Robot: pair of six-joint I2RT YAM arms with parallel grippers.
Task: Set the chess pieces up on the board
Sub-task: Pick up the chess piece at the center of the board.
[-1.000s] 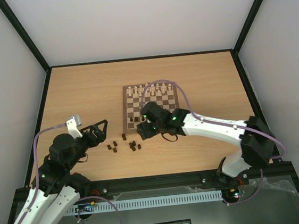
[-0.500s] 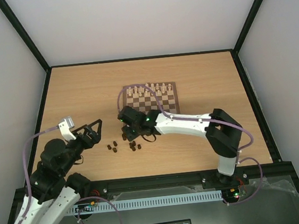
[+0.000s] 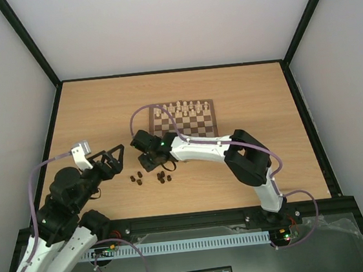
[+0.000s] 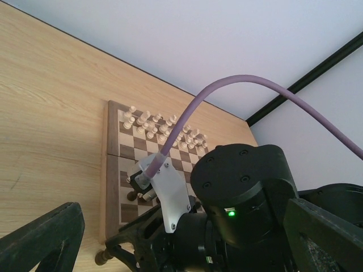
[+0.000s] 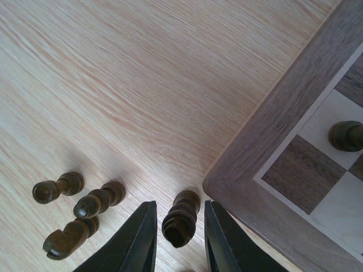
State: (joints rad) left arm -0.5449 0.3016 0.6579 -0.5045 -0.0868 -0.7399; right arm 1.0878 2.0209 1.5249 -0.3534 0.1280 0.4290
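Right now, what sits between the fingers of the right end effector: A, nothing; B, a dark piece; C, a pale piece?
B: the right wrist view shows a dark piece between the fingers of the right end effector, on the table by the corner of the board.

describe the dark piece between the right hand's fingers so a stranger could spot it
Find the wooden chessboard and its near-left corner. Just off that corner sits one dark brown piece between the right hand's fingers. Its three nearest neighbours lie further from the board, outside the fingers.
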